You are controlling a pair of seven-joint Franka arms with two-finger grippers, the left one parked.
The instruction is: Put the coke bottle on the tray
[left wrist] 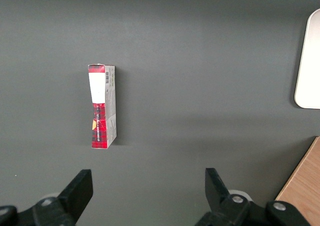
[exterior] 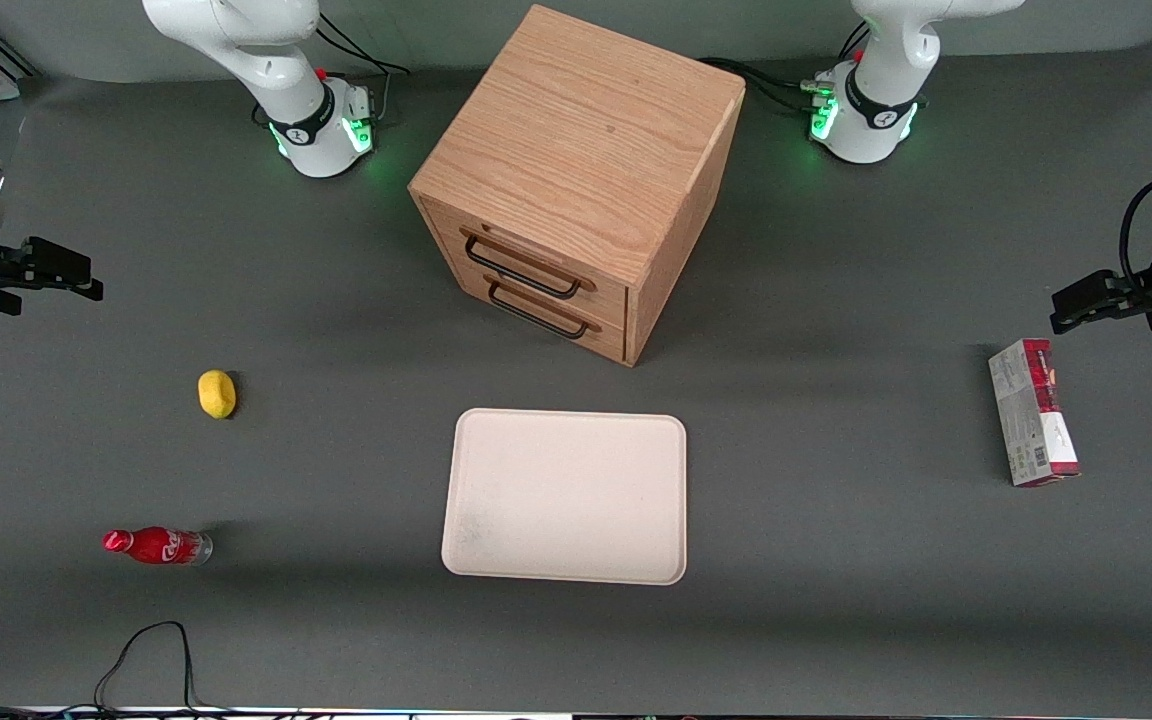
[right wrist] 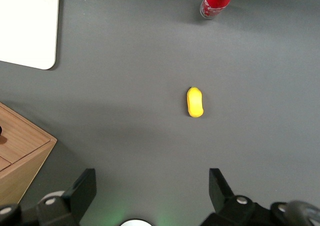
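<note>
The coke bottle (exterior: 156, 547), with red cap and red label, lies on its side on the grey table toward the working arm's end, close to the front camera; the right wrist view also shows the bottle (right wrist: 216, 0). The cream tray (exterior: 566, 495) sits flat mid-table with nothing on it, in front of the wooden cabinet, and a corner of the tray (right wrist: 27, 25) shows from the wrist. My right gripper (exterior: 86, 277) hangs above the table at the working arm's end, farther from the front camera than the bottle and well apart from it. The gripper (right wrist: 152, 183) is open and holds nothing.
A yellow lemon (exterior: 217, 393) lies between the gripper and the bottle, also seen as the lemon (right wrist: 195, 101). The wooden drawer cabinet (exterior: 576, 180) stands mid-table. A red-and-grey carton (exterior: 1033, 425) lies toward the parked arm's end. A black cable (exterior: 151, 650) loops near the front edge.
</note>
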